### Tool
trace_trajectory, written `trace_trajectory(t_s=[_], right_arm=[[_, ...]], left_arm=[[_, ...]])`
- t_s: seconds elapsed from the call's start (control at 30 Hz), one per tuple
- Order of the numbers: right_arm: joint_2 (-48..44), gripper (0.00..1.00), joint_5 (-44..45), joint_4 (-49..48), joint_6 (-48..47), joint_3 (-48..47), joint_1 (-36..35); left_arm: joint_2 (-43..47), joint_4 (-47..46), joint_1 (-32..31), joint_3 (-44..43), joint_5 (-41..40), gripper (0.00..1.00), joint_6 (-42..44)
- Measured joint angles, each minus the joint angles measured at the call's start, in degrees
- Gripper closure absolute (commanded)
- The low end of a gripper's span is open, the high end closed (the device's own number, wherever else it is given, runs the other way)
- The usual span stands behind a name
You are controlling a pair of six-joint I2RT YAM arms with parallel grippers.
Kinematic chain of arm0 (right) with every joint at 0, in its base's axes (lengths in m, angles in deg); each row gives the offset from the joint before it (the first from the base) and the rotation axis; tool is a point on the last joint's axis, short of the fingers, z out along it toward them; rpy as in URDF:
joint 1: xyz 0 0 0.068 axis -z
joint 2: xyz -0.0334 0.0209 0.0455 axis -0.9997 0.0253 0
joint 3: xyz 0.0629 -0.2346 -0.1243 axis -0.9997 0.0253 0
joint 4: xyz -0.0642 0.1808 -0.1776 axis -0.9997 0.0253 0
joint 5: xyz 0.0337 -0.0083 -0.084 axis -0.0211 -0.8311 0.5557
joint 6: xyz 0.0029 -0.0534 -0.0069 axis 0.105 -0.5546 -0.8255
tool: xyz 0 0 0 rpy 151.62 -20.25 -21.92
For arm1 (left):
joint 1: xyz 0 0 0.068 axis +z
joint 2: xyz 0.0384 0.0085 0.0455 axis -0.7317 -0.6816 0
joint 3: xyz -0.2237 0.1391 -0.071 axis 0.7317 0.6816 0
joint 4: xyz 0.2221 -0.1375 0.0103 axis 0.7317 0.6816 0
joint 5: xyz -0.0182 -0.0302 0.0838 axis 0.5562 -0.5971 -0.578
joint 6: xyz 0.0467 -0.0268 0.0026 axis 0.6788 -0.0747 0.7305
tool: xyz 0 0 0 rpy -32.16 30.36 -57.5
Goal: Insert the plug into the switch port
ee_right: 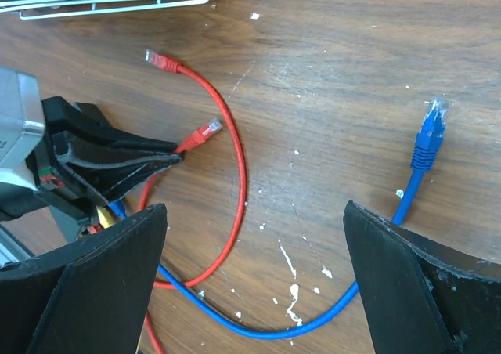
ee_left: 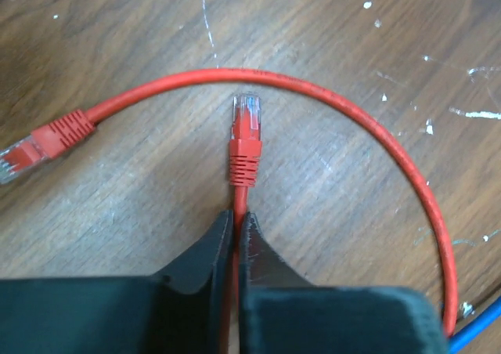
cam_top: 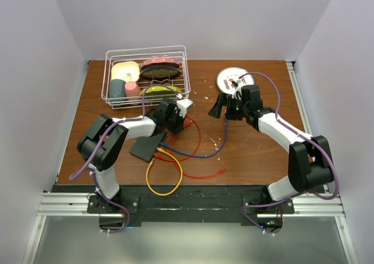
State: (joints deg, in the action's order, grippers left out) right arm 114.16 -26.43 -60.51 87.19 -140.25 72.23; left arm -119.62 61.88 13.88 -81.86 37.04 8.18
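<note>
Left gripper (ee_left: 236, 222): jaws clenched on the red cable (ee_left: 376, 127), pinching it just behind the red plug (ee_left: 245, 131). Plug stuck out past the fingertips, clear tip pointing away from the wrist, low over the wooden table (ee_left: 117, 41).
Another red cable curved in a loop round the held plug. That other cable's red plug (ee_left: 51, 139) lay flat on the wood to the left, apart from the fingers.

Right gripper (ee_right: 254, 213): jaws spread wide, nothing between them, hovering over the table. Blue plug (ee_right: 429, 135) lay on the wood just beyond its right finger. Blue cable (ee_right: 258, 330) swept under the gripper toward the left arm.

Switch (cam_top: 147, 146): flat black box on the table, near and to the left of the left gripper, not touching the held plug. Ends of the blue cable and a yellow cable (cam_top: 163, 185) lay at its right edge; could not tell whether seated.

Wire basket (cam_top: 146, 49): far left of the table, beyond the left gripper. Held 6 items: cream dish (cam_top: 125, 71), pink plate (cam_top: 159, 61), dark oval piece (cam_top: 159, 72), grey-blue cup (cam_top: 115, 89), pink cup (cam_top: 132, 89), yellow-green piece (cam_top: 158, 90).

White disc (cam_top: 232, 79) sat beyond the right gripper.
</note>
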Motion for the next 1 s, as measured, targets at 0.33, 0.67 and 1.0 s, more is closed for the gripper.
trace_trajectory(t_s=[0.33,0.67,1.0], right_arm=[[-3.1,0.01,0.7,0.85,-0.24,0.11,0.66],[-9.31,0.01,1.07,0.42,-0.07,0.28,0.96],[-9.35,0.01,1.92,0.5,0.07,0.48,0.96]], left_arm=[[2.14,9.46,-0.04,-8.31,-7.87,1.0,0.04],[25.05,3.48,-1.55,-18.05,-30.56,1.0,3.61],[33.57,-8.52,-4.11,-17.64,-43.58,1.0,13.22]])
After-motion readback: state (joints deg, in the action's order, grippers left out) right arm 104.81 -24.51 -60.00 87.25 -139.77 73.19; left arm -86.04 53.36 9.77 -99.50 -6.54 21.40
